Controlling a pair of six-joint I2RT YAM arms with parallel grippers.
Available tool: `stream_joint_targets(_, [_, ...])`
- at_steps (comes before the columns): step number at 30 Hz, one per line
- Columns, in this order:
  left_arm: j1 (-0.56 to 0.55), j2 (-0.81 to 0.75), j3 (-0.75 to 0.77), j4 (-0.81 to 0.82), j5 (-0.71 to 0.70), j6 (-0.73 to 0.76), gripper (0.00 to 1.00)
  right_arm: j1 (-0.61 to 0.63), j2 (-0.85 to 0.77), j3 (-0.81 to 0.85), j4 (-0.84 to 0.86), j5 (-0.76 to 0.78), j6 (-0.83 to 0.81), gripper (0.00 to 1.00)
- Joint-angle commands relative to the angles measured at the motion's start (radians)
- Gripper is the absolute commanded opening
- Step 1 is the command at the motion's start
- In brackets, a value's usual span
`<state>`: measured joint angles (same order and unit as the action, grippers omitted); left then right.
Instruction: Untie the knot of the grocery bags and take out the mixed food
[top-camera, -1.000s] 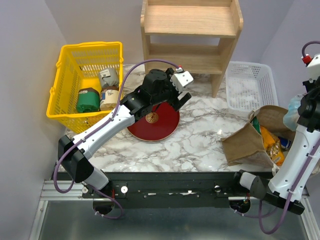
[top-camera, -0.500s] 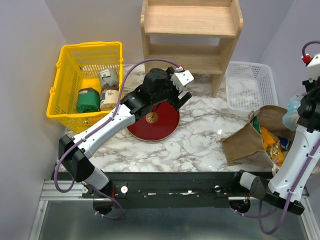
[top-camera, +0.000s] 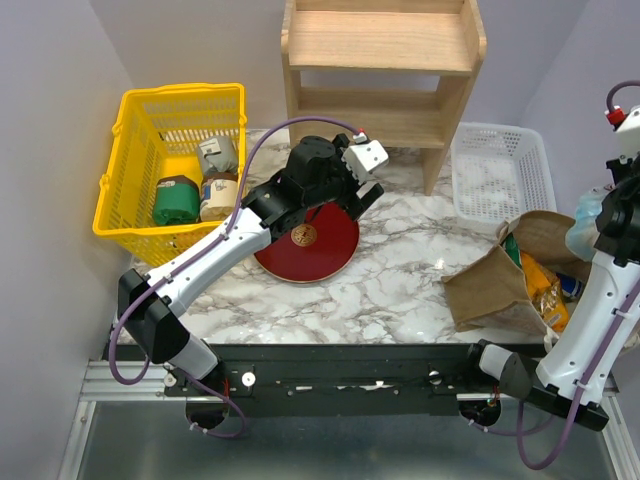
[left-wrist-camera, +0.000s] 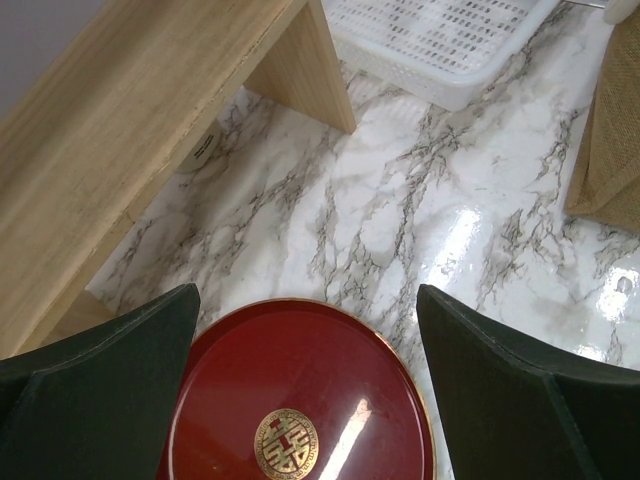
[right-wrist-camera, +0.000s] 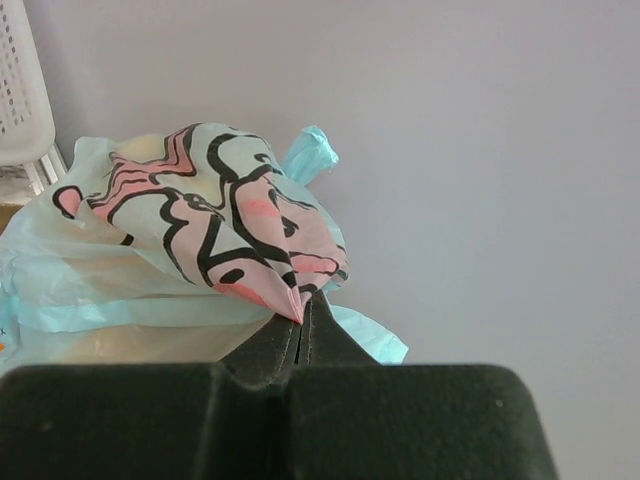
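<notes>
We note the right gripper (right-wrist-camera: 303, 328) pinching a light-blue translucent plastic bag (right-wrist-camera: 190, 240), left gripper (left-wrist-camera: 308, 335) wide over a round red plate (left-wrist-camera: 300, 390).

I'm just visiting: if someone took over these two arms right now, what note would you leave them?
The left gripper is open above the red plate, holding nothing.
The right gripper is shut on a fold of the blue plastic bag, off to the right.
The paper bag stands upright, with a yellow snack packet showing inside.
Done: no food on the plate.
Left: open the plastic bag and empty both bags.
</notes>
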<state>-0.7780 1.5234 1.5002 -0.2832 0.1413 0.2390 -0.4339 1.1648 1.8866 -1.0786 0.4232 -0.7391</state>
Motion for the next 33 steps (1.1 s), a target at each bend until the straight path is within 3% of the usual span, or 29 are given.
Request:
stream_joint_targets(1, [0.006, 0.007, 0.041, -0.014, -0.006, 0.0, 0.99, -0.005, -0.001, 0.068, 0.068, -0.004, -0.006, 0.0])
stream_joint_targets(13, [0.006, 0.012, 0.045, -0.014, -0.009, 0.003, 0.99, -0.005, 0.009, 0.107, 0.106, 0.0, -0.013, 0.01])
stream_joint_targets(19, [0.005, 0.026, 0.084, -0.01, -0.011, -0.023, 0.99, -0.005, 0.018, 0.256, 0.198, -0.107, 0.003, 0.01])
stream_joint_targets(22, [0.006, 0.043, 0.136, -0.02, -0.005, -0.058, 0.99, -0.005, 0.062, 0.403, 0.201, -0.204, 0.053, 0.0])
stream_joint_targets(25, [0.008, 0.043, 0.169, -0.028, -0.008, -0.07, 0.99, -0.005, 0.108, 0.538, 0.197, -0.4, 0.119, 0.01])
stream_joint_targets(29, [0.014, 0.021, 0.18, -0.031, -0.029, -0.073, 0.99, -0.005, 0.061, 0.479, 0.397, -0.769, 0.236, 0.01])
stream_joint_targets(33, [0.037, -0.02, 0.183, -0.042, -0.078, -0.093, 0.99, -0.005, 0.062, 0.457, 0.566, -1.024, 0.471, 0.01])
